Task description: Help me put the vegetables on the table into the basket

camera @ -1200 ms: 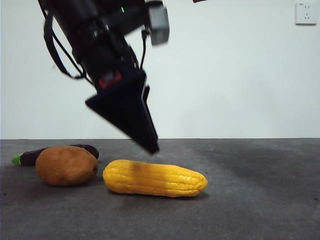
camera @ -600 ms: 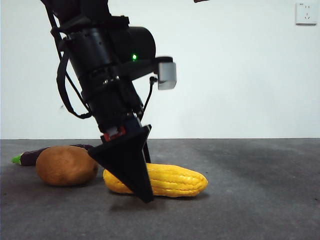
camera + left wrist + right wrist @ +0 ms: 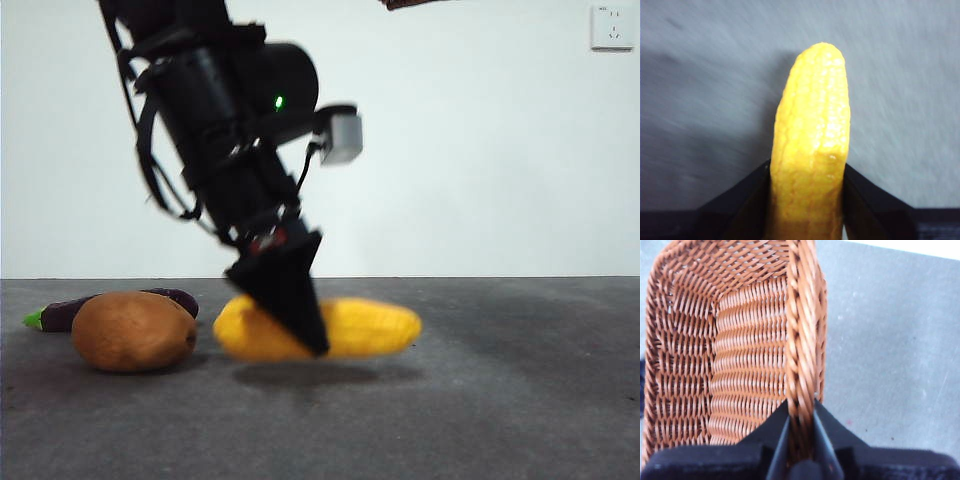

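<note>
Dark grey table (image 3: 520,400) under it, the left gripper (image 3: 290,315) is clamped across the corn cob (image 3: 365,328), which should be raised level, while the right gripper (image 3: 801,440) pinches the basket (image 3: 740,340) rim.

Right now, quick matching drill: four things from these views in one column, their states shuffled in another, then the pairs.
1. corn
2. potato
3. eggplant
4. basket

A. rim pinched by right gripper
B. brown, on the table, untouched
C. clamped in left gripper
D. mostly hidden behind the potato

Pairs: 1-C, 2-B, 3-D, 4-A
</note>
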You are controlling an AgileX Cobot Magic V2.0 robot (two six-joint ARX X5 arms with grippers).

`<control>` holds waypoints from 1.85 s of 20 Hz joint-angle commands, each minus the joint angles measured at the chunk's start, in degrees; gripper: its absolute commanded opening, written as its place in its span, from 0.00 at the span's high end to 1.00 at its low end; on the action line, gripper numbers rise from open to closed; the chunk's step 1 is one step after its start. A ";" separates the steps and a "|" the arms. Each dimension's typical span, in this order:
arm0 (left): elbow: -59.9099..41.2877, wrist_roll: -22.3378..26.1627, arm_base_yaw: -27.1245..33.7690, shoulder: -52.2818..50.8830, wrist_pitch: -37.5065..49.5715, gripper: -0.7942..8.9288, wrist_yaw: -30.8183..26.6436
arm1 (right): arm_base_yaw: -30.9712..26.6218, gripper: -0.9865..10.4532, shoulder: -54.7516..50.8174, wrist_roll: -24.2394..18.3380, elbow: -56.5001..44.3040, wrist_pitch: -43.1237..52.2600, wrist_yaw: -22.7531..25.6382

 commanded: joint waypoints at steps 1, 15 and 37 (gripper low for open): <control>3.56 -1.60 0.20 -0.85 -3.67 0.93 0.22 | 0.11 0.92 -0.22 0.76 -2.05 -1.18 -0.52; 5.88 -9.84 3.54 -35.50 -24.02 0.93 -10.32 | -1.03 0.92 0.68 8.20 -34.42 31.04 -6.84; 5.88 -27.19 -7.72 -16.46 2.08 0.93 0.70 | 3.69 0.92 1.73 13.31 -34.42 31.43 -7.91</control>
